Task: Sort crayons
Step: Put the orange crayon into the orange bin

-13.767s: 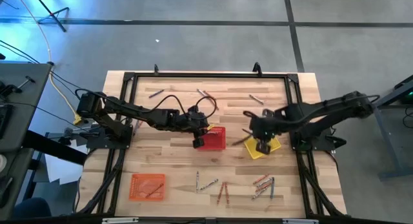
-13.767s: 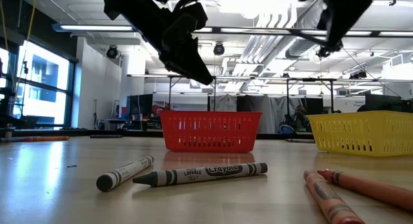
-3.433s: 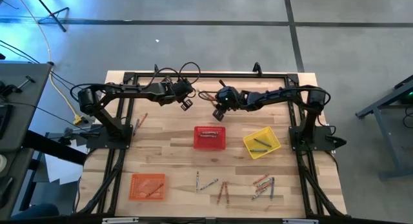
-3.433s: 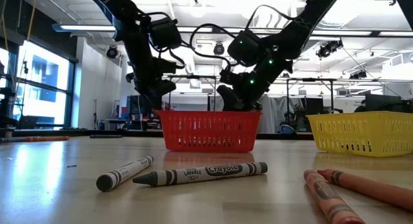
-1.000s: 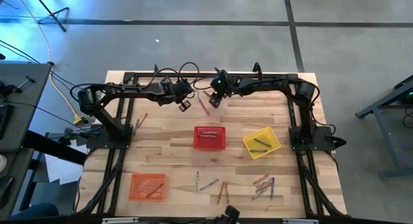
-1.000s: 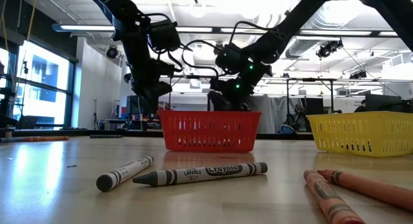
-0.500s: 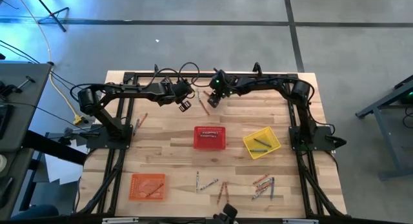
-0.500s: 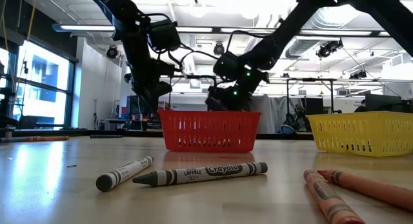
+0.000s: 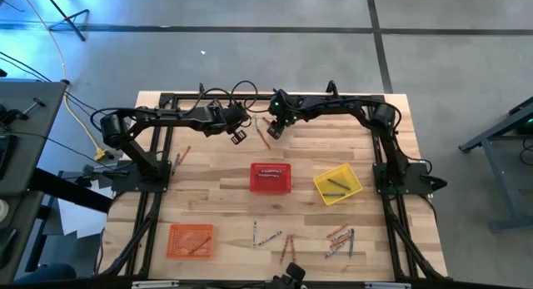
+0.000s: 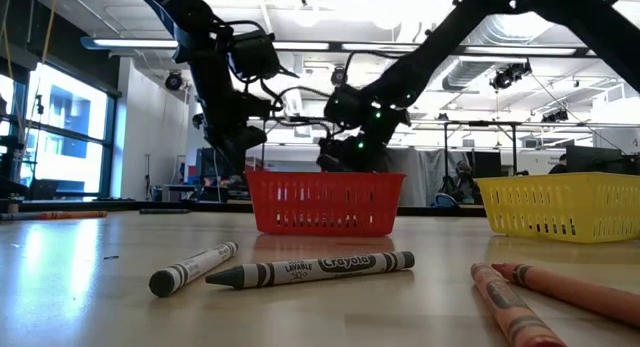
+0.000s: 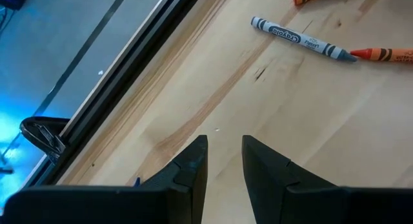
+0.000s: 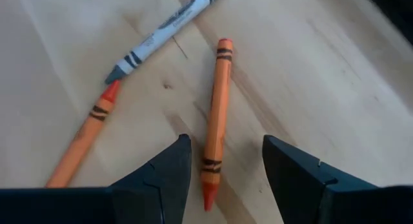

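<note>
Crayons lie scattered over my table (image 9: 208,201): a loose cluster (image 9: 340,239) near the front right corner, a few more at the front centre, and some at the far edge. An orange crayon (image 12: 215,114) lies between the spread fingers of my right hand (image 12: 224,169), which hangs partly open over the far centre of the table and grips nothing. A grey crayon (image 12: 164,32) and another orange one (image 12: 84,135) lie just beside it. My left hand (image 11: 224,161) waits nearby, fingers partly apart and empty above bare wood. The red basket (image 9: 271,177), yellow basket (image 9: 337,183) and orange basket (image 9: 191,240) already have crayons in them.
</note>
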Action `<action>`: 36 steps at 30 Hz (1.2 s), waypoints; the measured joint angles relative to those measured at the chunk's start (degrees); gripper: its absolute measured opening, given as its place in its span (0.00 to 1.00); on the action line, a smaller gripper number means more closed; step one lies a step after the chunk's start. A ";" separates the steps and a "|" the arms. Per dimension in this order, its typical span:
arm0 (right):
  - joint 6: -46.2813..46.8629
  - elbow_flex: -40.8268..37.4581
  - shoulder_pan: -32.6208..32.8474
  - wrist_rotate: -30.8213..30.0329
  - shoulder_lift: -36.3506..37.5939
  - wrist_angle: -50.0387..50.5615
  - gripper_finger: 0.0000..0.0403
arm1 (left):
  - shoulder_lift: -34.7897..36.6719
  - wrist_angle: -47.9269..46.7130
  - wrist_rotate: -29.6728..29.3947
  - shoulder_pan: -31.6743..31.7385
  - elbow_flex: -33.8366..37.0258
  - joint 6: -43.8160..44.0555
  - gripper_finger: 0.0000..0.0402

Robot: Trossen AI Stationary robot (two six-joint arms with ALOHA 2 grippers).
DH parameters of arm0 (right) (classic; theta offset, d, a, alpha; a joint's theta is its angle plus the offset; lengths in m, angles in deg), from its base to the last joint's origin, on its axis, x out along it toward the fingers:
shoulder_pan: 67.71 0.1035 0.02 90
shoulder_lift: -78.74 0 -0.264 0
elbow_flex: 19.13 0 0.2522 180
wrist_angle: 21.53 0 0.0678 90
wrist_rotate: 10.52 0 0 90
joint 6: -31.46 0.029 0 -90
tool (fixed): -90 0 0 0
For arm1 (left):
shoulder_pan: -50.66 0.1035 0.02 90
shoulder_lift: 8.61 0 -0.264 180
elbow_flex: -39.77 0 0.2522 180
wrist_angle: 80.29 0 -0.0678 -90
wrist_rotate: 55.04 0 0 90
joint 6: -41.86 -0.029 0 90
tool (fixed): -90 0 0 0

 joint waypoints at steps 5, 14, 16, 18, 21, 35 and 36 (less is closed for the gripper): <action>-0.16 6.16 0.48 -2.02 -3.68 6.26 0.46 | 0.00 0.00 0.11 0.00 0.00 0.00 0.21; -0.04 14.37 1.13 -4.60 -7.23 15.67 0.37 | 0.00 -0.04 0.22 0.00 0.00 -0.52 0.21; -0.04 14.53 1.13 -4.64 -7.27 16.04 0.32 | 0.00 -0.07 0.22 0.00 0.00 -0.52 0.21; -0.10 14.56 0.99 -4.80 -7.27 16.78 0.26 | 0.00 -0.08 0.21 0.00 0.00 -0.57 0.21; -0.47 14.68 0.79 -4.98 -7.27 18.86 0.18 | 0.00 -0.11 0.22 0.00 0.00 -0.57 0.21; -3.09 15.34 0.69 -2.91 -7.24 23.02 0.01 | 0.00 -4.57 0.04 -0.14 0.00 0.87 0.21; -3.38 15.91 0.69 -2.81 -7.29 23.96 0.01 | 0.00 -4.98 0.02 -0.28 0.00 1.05 0.21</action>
